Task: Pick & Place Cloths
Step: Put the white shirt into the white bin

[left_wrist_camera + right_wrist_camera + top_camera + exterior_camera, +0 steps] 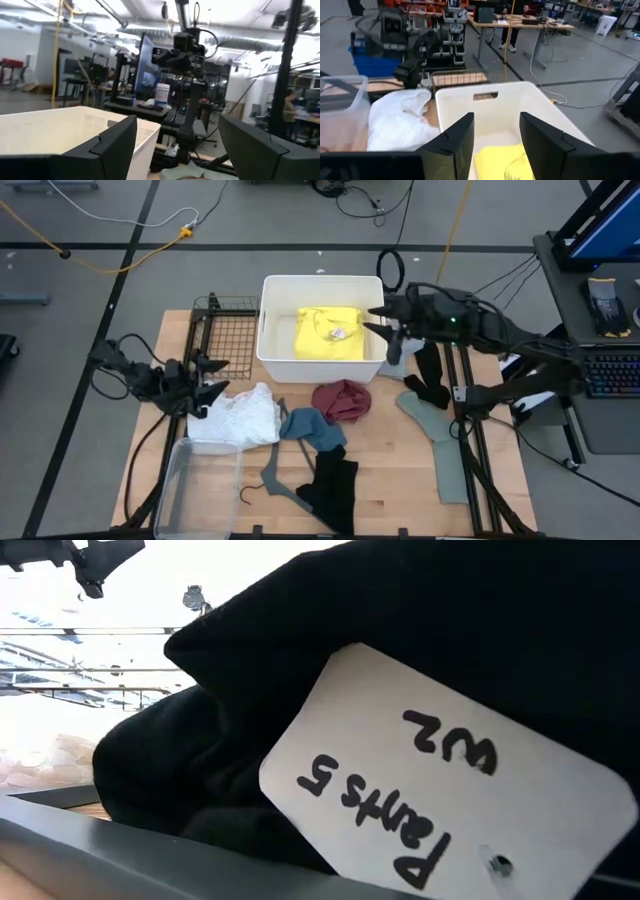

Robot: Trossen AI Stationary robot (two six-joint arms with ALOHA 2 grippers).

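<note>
Low view is almost fully blocked for me: the black cloth (480,630) fills it, with a white tag (440,780) reading "Pants 5" and "WZ" upside down, though I'm not sure of that second mark. In the high view the black cloth (330,485) lies at the table's front edge, beside the grey hanger (270,475).

Yellow cloth (328,332) sits inside the white bin (270,330), small tag on it unreadable. Right gripper (378,320) hangs over the bin's right rim, fingers (455,142) spread, nothing between them, yellow cloth (502,160) below.

Left gripper (212,385) waits at the table's left, fingers (112,140) spread wide and empty, well above the white cloth (238,420).

Maroon cloth (342,400) and teal-blue cloth (310,427) lie mid-table, touching. Sage-green cloth (440,435) runs along the right edge, partly under the right arm. A clear tub (195,485) is cut off at front left, and a wire rack (225,330) stands left of the bin.
</note>
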